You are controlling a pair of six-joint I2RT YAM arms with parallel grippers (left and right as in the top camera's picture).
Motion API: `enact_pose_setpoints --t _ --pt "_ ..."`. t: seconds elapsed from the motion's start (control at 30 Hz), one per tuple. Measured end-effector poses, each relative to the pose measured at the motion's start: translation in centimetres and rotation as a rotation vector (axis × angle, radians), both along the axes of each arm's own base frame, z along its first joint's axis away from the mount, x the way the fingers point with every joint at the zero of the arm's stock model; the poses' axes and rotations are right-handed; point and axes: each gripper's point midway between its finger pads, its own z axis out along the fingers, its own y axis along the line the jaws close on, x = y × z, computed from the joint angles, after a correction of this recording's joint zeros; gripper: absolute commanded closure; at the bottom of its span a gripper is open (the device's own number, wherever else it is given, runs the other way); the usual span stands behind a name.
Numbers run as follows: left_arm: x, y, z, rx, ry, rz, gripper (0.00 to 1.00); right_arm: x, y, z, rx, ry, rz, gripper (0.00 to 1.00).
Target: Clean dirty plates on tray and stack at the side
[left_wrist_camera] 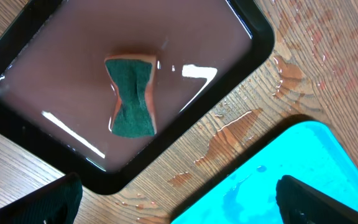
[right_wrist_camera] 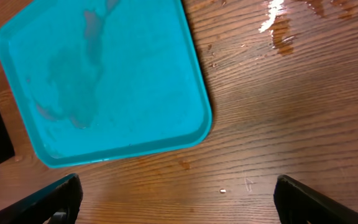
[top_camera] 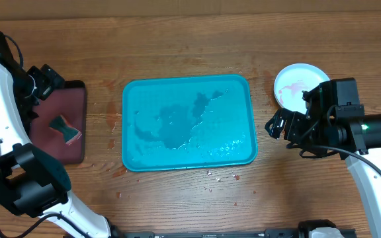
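The turquoise tray (top_camera: pixel 132 92) lies mid-table, wet, with no plates on it. It also shows in the left wrist view (left_wrist_camera: pixel 303 162) and the right wrist view (right_wrist_camera: pixel 104 74). A round plate (top_camera: pixel 295 82) with a white centre, a pale rim and a red smear sits on the table right of the tray, partly hidden by my right arm. I cannot tell whether other plates lie under it. My right gripper (top_camera: pixel 278 124) (right_wrist_camera: pixel 179 200) is open and empty above bare wood by the tray's right edge. My left gripper (top_camera: pixel 47 78) (left_wrist_camera: pixel 178 202) is open and empty near the maroon tray.
A black-rimmed maroon tray (top_camera: pixel 78 89) (left_wrist_camera: pixel 257 37) of liquid at the left holds a green-and-orange sponge (top_camera: pixel 67 129) (left_wrist_camera: pixel 131 96). Water drops and puddles lie on the wood around both trays (left_wrist_camera: pixel 235 127).
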Motion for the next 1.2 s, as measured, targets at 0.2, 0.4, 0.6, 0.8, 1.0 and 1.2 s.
enact_pose_setpoints --t 0.2,0.4,0.6,0.8,1.0,1.2 --pt "0.0 0.0 0.0 0.0 0.0 0.0 0.0 -0.6 -0.1 -0.5 -0.003 0.027 -0.001 0.0" --pt "0.0 0.0 0.0 -0.001 -0.001 0.0 0.0 0.9 0.2 -3.7 0.015 -0.109 0.004 0.0" --pt "0.0 0.0 0.0 -0.001 -0.001 0.0 0.0 0.2 0.9 -1.7 0.087 -0.559 0.032 0.0" --pt "0.0 0.0 0.0 -0.002 -0.002 0.0 0.0 -2.8 0.5 -3.6 0.087 -0.724 0.029 0.0" --pt "0.0 0.0 0.0 -0.003 -0.002 0.0 0.0 -2.4 -0.3 -3.6 0.059 -0.896 -0.006 0.0" --pt "0.0 0.0 0.0 -0.003 -0.001 0.0 0.0 -2.0 -0.6 -3.5 0.055 -1.025 -0.021 0.0"
